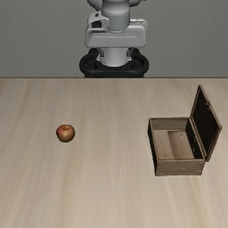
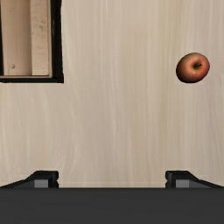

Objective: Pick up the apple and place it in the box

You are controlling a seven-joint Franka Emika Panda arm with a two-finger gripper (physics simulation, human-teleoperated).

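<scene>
While the tool (image 2: 112, 178) hangs wide-spread, the apple (image 2: 192, 67) lies well apart.

No legible text, label, brand, number or sign; apple (image 1: 65, 133), box (image 1: 178, 167), tabletop (image 1: 107, 183) unmarked

A pale wooden bench (image 1: 107, 191) with faint grain spreads across the foreground; behind its far edge stands a plain grey wall (image 1: 36, 36); light even, soft.
</scene>
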